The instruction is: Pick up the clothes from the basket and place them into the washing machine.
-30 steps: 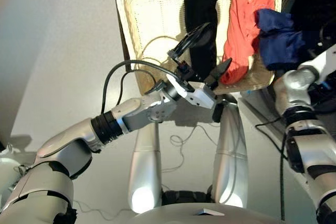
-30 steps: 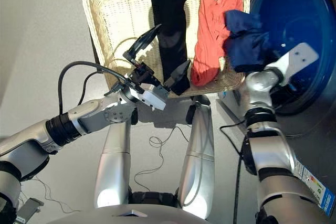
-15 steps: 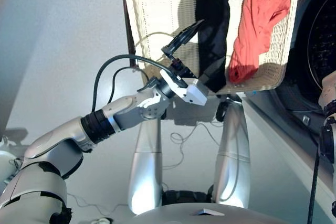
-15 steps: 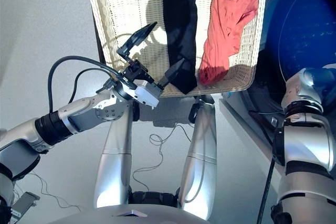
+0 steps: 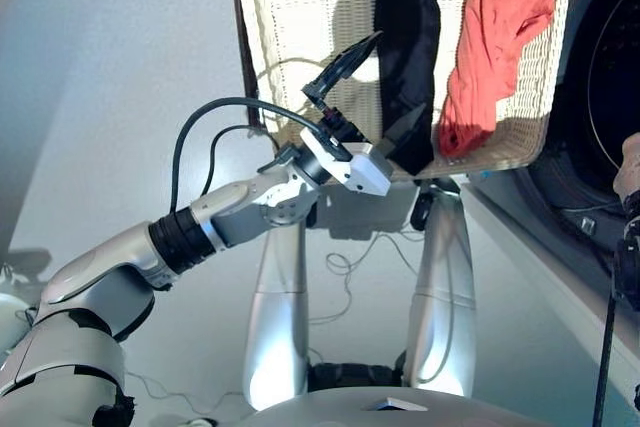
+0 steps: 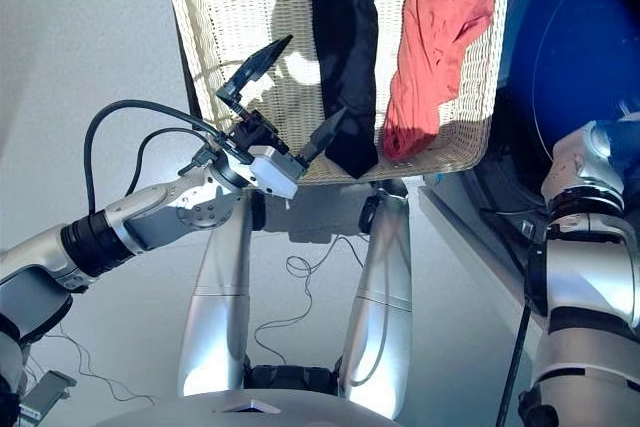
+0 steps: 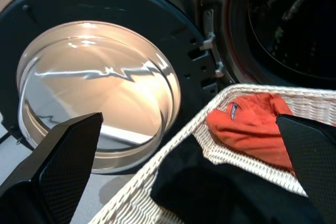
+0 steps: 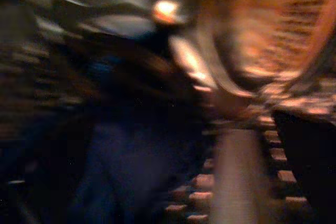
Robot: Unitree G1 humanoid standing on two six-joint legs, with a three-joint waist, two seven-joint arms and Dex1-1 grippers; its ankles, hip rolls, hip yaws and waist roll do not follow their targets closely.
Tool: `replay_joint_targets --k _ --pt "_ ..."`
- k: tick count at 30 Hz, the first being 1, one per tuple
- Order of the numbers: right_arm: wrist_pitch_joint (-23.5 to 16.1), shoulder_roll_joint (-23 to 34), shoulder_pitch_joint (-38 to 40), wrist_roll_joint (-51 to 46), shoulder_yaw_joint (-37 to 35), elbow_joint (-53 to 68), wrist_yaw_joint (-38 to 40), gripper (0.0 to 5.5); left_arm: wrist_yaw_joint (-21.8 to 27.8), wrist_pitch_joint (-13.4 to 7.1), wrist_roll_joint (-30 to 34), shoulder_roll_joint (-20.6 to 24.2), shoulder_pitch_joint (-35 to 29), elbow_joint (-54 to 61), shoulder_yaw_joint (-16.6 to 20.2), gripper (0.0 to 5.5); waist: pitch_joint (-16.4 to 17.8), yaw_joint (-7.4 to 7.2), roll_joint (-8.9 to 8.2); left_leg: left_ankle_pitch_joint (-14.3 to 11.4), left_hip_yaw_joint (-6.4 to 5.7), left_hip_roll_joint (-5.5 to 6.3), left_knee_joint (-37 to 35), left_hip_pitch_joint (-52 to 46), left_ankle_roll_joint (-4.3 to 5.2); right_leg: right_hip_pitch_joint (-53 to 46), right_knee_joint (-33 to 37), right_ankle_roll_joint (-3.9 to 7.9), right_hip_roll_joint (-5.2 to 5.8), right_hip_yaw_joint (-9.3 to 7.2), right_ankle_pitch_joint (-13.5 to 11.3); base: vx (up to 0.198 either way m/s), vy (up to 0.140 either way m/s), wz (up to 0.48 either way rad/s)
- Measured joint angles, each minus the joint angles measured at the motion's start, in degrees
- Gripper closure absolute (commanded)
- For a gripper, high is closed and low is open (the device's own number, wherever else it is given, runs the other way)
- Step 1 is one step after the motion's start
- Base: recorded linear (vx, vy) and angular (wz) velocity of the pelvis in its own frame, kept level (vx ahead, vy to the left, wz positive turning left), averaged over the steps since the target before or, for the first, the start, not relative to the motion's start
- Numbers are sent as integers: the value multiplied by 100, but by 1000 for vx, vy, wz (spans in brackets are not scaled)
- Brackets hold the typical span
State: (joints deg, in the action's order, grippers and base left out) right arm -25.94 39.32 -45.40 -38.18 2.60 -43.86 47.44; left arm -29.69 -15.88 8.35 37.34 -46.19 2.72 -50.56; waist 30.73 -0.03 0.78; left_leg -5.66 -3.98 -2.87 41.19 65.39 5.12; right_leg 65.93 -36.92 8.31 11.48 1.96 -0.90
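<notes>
Two garments lie in the basket [image 6: 215, 7] — the black garment [image 6: 345, 42] near the middle and the coral-red garment [image 6: 435, 42] beside it, on the side nearest the washing machine [image 5: 600, 127]. They lie close together, just apart, both stretched lengthwise across the wicker base. The part of the basket on the far side of the black piece is bare lattice.

The left gripper [image 6: 282, 92] hangs above that bare part with its jaws spread wide and nothing between them. One fingertip points over the bare wicker, the other reaches the edge of the black garment, though contact cannot be confirmed. The left wrist view looks along both fingers past the black and coral-red pieces to the porthole door [image 7: 97, 95], swung open, with the dark drum opening beyond. In my judgement this posture readies a grasp of the black piece.

The right gripper is out of the head views; only the right forearm shows, at the machine's opening. The right wrist view shows a dark blue mass, apparently the navy garment [image 8: 131, 145], against perforated metal — likely inside the drum. Whether that gripper holds it cannot be told.
</notes>
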Motion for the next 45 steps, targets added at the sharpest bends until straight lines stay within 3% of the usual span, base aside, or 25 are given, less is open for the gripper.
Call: replay_joint_targets --k 5,9,13,16,17,19,23,37,45 --pt "-34 -948 1229 1202 726 2352 -95 0 141 1 -950 -870 704 -513 398 0 1 -99 -11 -23 93 -69 -70 -100 18 3 14 20 -69 89 43 0 0 0" --pt "75 -1155 1731 2101 1176 3429 -161 0 378 10 -2124 -1454 1003 -1190 596 0 -7 -295 -106 -22 96 -81 -107 -102 18 2 51 22 -89 95 43 0 0 0" --pt "353 -1109 1699 2750 1461 4045 -277 0 547 53 -2793 -1767 981 -1767 550 0 -5 -395 -199 -29 97 -108 -118 -99 29 2 79 12 -118 86 35 0 0 0" --pt "487 -1108 1472 3253 1774 4385 -374 0 551 132 -3076 -2027 928 -2155 586 0 -5 -396 -201 -40 95 -112 -124 -98 44 2 81 7 -141 80 35 0 0 0" --pt "551 -1107 1402 3380 1822 4426 -387 0 546 126 -3138 -2101 911 -2272 597 0 -4 -373 -201 -39 97 -119 -129 -100 47 2 70 -44 -145 78 -3 106 -20 -14" --pt "646 -1114 1354 3505 1981 4420 -412 0 479 156 -3349 -2198 944 -2430 603 0 -9 -375 -232 -77 89 -140 -97 -160 57 -33 -15 -11 -146 76 95 97 -26 10" --pt "796 -1099 1298 3634 2414 4515 -441 0 368 137 -4099 -2474 954 -2676 659 0 -15 -361 -272 -97 80 -167 -117 -276 84 -128 -10 -42 -187 56 136 0 0 0" --pt "909 -1129 1059 3636 2916 4692 -520 0 156 127 -4999 -2903 173 -3265 847 0 -11 -391 -325 -145 50 -199 24 -52 123 109 -205 -85 -208 47 192 0 0 0" --pt "932 -1166 852 3618 3188 4716 -600 0 13 131 -5119 -2962 -376 -3604 1035 0 -14 -451 -350 -193 8 -218 219 172 157 328 -342 -93 -267 46 224 0 0 0"
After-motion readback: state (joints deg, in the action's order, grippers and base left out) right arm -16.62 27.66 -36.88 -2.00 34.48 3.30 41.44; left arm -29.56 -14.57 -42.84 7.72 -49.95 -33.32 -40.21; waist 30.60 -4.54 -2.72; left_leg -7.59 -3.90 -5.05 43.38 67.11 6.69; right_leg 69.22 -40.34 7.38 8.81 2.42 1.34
